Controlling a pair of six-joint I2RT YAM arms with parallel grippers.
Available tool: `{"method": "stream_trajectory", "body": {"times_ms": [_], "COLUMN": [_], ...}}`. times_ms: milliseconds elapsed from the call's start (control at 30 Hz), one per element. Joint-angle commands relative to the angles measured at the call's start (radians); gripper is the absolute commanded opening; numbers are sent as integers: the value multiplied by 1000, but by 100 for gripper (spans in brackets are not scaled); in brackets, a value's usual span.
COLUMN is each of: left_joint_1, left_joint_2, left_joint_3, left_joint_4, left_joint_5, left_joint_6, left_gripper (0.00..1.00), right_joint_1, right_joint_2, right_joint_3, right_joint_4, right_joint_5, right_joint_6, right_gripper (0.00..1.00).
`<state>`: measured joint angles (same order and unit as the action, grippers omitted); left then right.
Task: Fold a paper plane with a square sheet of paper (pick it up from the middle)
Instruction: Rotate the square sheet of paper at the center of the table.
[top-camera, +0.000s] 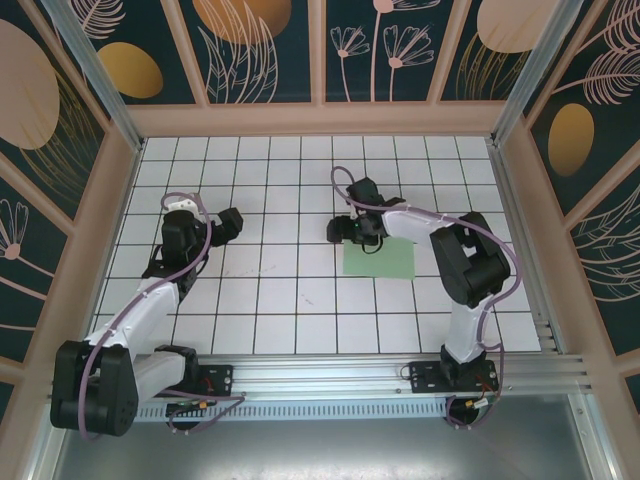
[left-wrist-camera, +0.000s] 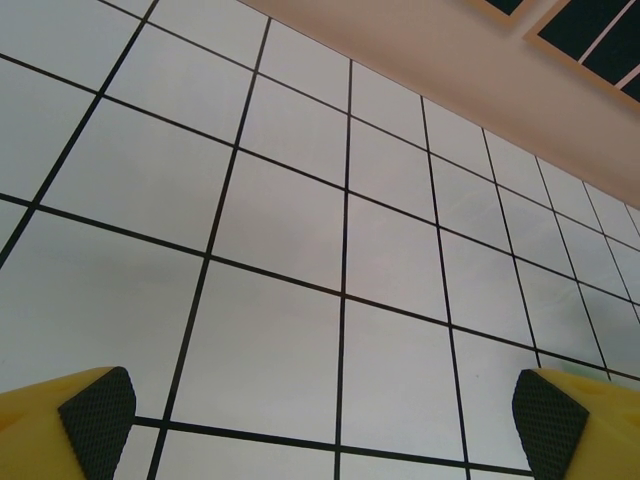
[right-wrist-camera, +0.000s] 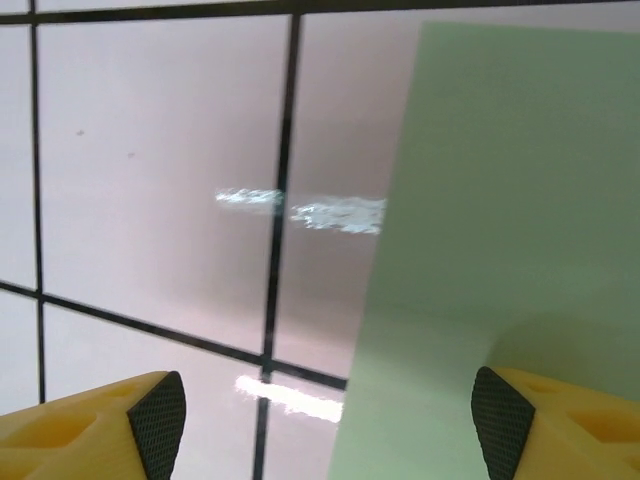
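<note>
The square sheet of paper (top-camera: 385, 262) lies flat on the white table (top-camera: 280, 300), pale green and plain. No fold shows in it, and nothing looks like the paper plane yet. Part of the sheet's far edge is under the right arm in the top view, so there may be a small crease there that I cannot see.

The right gripper (top-camera: 338, 232) hangs low over the sheet's far left corner. In the right wrist view, the sheet (right-wrist-camera: 500, 200) is under one side of the right gripper (right-wrist-camera: 325, 410) and bare table is under the other. One of its yellow fingers (right-wrist-camera: 560, 420) is above the paper and the other is above the table, just past the sheet's edge. The fingers are spread wide and hold nothing.

The left gripper (top-camera: 232, 222) is well away to the left of the sheet. In the left wrist view, the left gripper (left-wrist-camera: 325, 410) has its fingers as wide apart as they go, with white squares between them. It holds nothing.

So I think the job is right at the start. The paper has not been picked up. The task says to take it from the middle, and the right gripper is by a corner, so it likely has to move in over the sheet first. Every fold is left to do: the centre crease, the pointed nose and the wings.
</note>
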<state>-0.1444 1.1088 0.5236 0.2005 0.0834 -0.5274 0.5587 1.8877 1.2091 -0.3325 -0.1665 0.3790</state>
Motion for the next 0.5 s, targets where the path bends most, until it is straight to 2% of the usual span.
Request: {"method": "stream_trajectory", "body": {"times_ms": [0,133,200,300,400,467], "left_joint_1": [-2,-51,-92,-163,-233,-259], "left_joint_2": [35,132,172,239,309,345], "left_joint_3": [30,71,81,101,142,163], "left_joint_4": [-32,-29,2,53,73,77], "left_joint_5": [64,107,111,113,103,92], "left_joint_6": [27,37,28,-1,-10,-12], "left_gripper": [98,99,99,99,99,99], "right_joint_1": [27,-6,-66,-104,-111,-100], "right_joint_2": [-39,-95,-98,-81,-49,-30], "right_joint_3": [86,86,70,52,58,70], "right_joint_4": [-121,-220,-245,-258,-283,-306], "right_joint_5": [154,340,340,296,253,284], "right_joint_6": [4,126,139,104,82,81], "right_gripper": [78,80,80,81,82,85]}}
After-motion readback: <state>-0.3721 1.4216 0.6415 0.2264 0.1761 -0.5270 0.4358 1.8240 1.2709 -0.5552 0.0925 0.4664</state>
